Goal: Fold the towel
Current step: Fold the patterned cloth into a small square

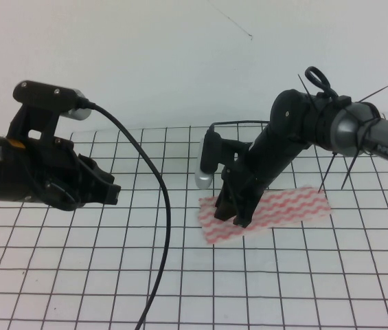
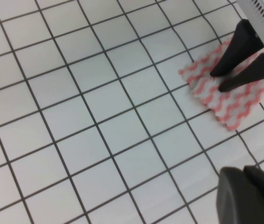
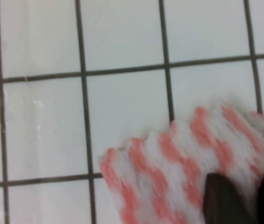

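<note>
A white towel with pink wavy stripes (image 1: 286,210) lies flat on the gridded table, right of centre. My right gripper (image 1: 231,220) points down onto the towel's left end. Its two black fingers stand narrowly apart, and their tips press into the cloth (image 2: 244,106) with a strip of it between them. In the right wrist view the fingertips (image 3: 223,200) rest on the towel (image 3: 169,158) near its corner. My left gripper (image 1: 111,192) hovers shut over bare table at the left, well away from the towel. Its closed tips (image 2: 246,175) show in the left wrist view.
A black cable (image 1: 159,206) hangs from the left arm down across the table toward the front edge. The white table with its black grid (image 1: 77,275) spreads all around the towel. A white wall stands behind.
</note>
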You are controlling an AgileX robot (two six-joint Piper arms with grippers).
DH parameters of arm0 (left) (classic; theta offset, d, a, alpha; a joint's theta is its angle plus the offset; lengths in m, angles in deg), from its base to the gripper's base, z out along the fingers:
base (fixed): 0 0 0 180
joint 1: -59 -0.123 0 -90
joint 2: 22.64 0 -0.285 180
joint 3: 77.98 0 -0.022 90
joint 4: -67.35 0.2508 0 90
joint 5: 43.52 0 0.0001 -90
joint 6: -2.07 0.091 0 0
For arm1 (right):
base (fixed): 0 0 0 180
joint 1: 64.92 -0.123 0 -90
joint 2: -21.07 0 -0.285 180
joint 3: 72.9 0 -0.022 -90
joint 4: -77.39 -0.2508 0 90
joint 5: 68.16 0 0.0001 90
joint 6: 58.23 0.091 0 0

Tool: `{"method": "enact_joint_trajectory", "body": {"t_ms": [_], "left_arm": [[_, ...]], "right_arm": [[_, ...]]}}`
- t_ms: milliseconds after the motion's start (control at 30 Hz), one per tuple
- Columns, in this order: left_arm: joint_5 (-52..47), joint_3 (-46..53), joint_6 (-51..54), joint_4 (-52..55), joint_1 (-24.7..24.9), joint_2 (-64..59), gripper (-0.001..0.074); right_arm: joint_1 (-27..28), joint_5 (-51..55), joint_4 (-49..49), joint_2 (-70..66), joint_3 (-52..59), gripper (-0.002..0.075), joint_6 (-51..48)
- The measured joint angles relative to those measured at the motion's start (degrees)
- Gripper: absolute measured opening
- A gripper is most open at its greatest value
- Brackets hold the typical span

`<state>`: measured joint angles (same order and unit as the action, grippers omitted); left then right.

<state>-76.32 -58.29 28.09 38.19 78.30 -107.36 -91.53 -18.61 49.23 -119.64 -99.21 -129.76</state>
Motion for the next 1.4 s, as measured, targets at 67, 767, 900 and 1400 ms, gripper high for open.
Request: {"method": "enact_joint_trajectory", "body": {"t_ms": [67,767,900,1400], "left_arm": [[0.00,0.00,0.00,-0.22,0.00,0.00,-0.0001],[-0.39,0.03,-0.03,-0.92,0.00,0.00,-0.0001],[-0.39,0.03,0.08,-0.92,0.00,0.00,-0.0001],[-0.77,0.03,0.97,-1.18,0.00,0.00,-0.0001]], "right_arm": [[0.00,0.00,0.00,0.55,0.00,0.0115,-0.09],[0.11,-3.93,4.02,0.45,0.00,0.0004,0.26],[0.11,-3.98,4.02,0.13,0.00,0.0013,0.26],[8.07,2.34,8.87,11.91,-0.10,0.0347,11.97]]}}
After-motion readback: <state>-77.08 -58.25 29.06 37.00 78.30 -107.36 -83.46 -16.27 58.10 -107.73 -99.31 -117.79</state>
